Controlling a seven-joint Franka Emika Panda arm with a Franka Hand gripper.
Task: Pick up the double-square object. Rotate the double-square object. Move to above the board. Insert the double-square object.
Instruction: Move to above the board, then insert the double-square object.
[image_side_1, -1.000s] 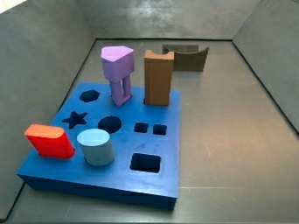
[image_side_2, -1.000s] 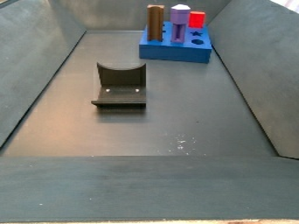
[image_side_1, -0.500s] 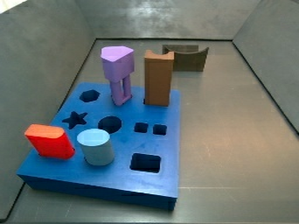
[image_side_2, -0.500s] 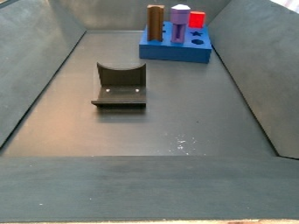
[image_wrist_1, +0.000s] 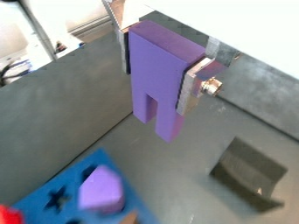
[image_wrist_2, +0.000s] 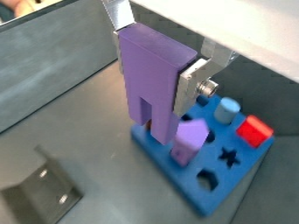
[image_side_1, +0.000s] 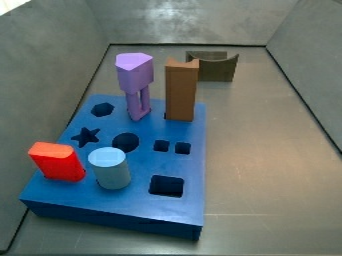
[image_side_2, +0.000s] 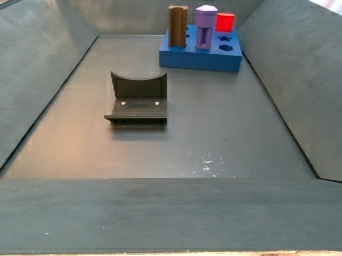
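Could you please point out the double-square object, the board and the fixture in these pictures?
double-square object (image_wrist_1: 156, 77): wrist view, its broad violet face, held in the end effector (image_wrist_1: 166, 63).
board (image_side_1: 134, 203): side view, bare blue top near the front edge.
fixture (image_side_2: 135, 100): side view, its base plate.

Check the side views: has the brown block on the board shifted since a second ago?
No. In both side views the brown block stands at the same spot on the board, beside the lilac piece.

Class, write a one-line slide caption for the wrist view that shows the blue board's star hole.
Gripper holds the purple double-square object upright above the blue board, jaws clamped on its sides.
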